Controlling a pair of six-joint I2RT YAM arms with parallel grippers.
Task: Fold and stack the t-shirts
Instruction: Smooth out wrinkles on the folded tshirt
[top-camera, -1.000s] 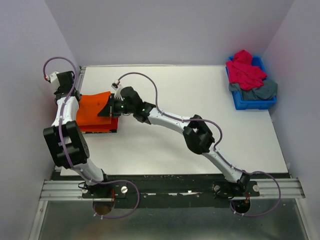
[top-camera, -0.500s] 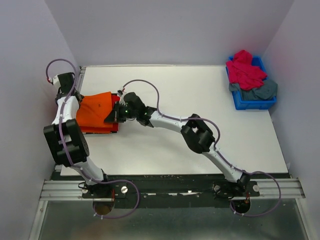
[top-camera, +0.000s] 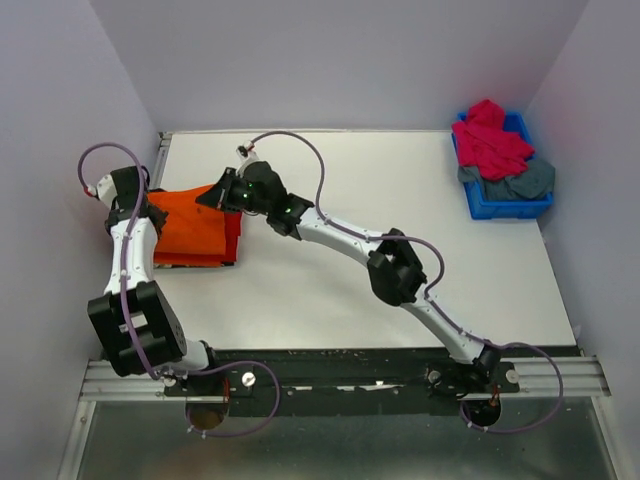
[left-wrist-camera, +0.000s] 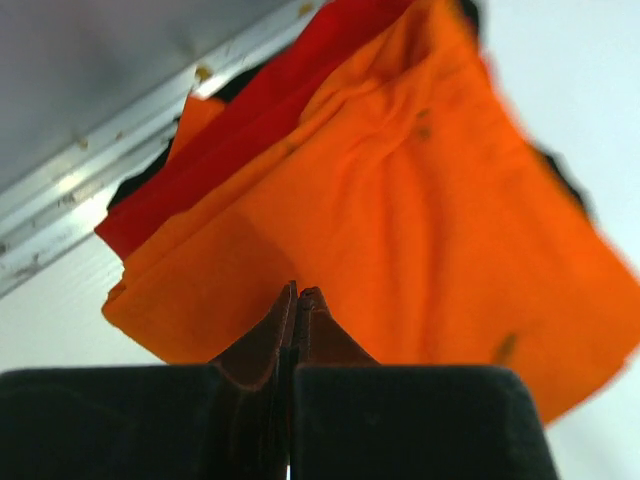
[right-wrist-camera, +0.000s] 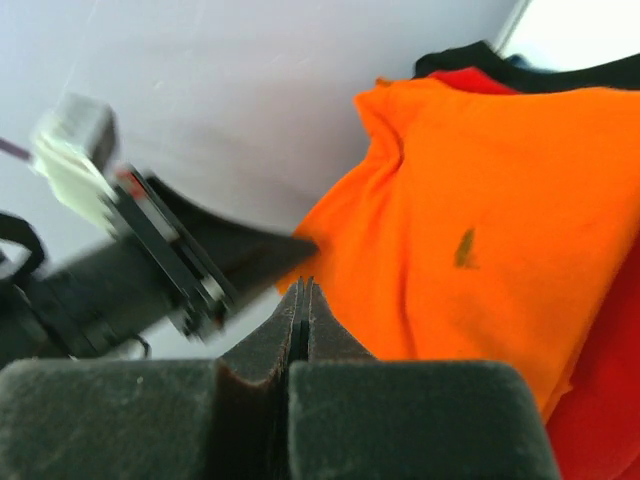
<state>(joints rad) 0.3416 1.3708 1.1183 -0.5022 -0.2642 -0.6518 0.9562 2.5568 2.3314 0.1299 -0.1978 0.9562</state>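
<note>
A folded bright orange t-shirt (top-camera: 192, 222) lies on a red t-shirt (top-camera: 232, 232) at the table's left edge. In the left wrist view the orange t-shirt (left-wrist-camera: 400, 200) fills the frame, with the red t-shirt (left-wrist-camera: 250, 115) showing under its far side. My left gripper (top-camera: 152, 212) is shut at the stack's left edge, its tips (left-wrist-camera: 298, 292) against orange cloth with nothing seen between them. My right gripper (top-camera: 207, 197) is shut over the stack's back edge; its tips (right-wrist-camera: 303, 284) hover beside the orange t-shirt (right-wrist-camera: 480, 220). More t-shirts, magenta-pink (top-camera: 490, 140) and grey-blue (top-camera: 522, 180), sit heaped in the bin.
A blue plastic bin (top-camera: 508, 208) stands at the table's back right corner. A dark cloth edge (right-wrist-camera: 470, 57) shows under the red t-shirt. The left side wall and a metal rail (left-wrist-camera: 60, 190) run close beside the stack. The two grippers are near each other.
My right gripper moved from the stack's right side to its back edge. The left arm moved toward the table's front and its gripper shifted along the left edge. The orange t-shirt lies flatter.
</note>
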